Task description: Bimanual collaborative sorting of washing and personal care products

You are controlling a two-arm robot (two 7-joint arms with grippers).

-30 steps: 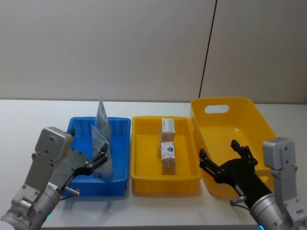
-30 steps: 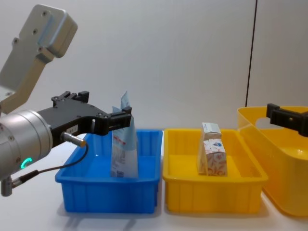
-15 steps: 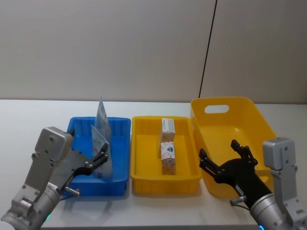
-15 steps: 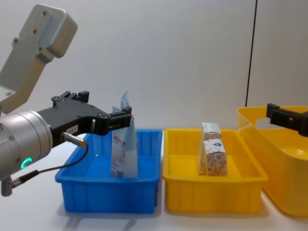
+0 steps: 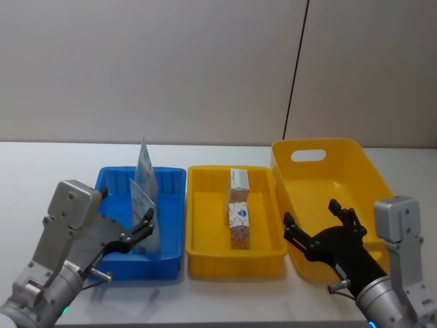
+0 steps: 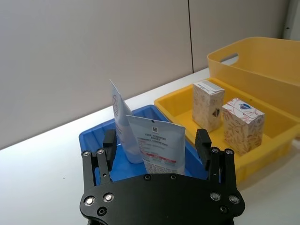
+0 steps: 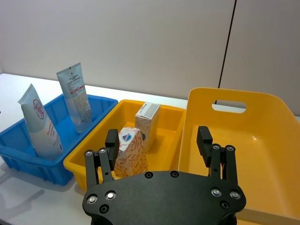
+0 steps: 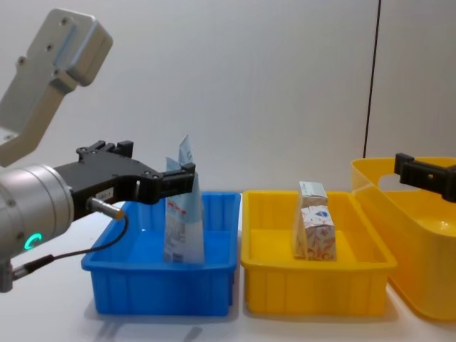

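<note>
Head view: left claw (image 5: 145, 227) spreads wide short of the front squeeze tube (image 5: 141, 205) in the blue bin (image 5: 169, 263), gripping nothing, apparently letting it stand. Right claw (image 5: 310, 211) hovers open, empty, at the large yellow bin's (image 5: 355, 154) near-left corner.

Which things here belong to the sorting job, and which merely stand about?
Job: near tube and far tube in the blue bin; patterned carton and cream carton in the yellow tray; left gripper, open at the near tube; right gripper, open by the yellow basket.
Around: blue bin, yellow tray, yellow basket, table.
</note>
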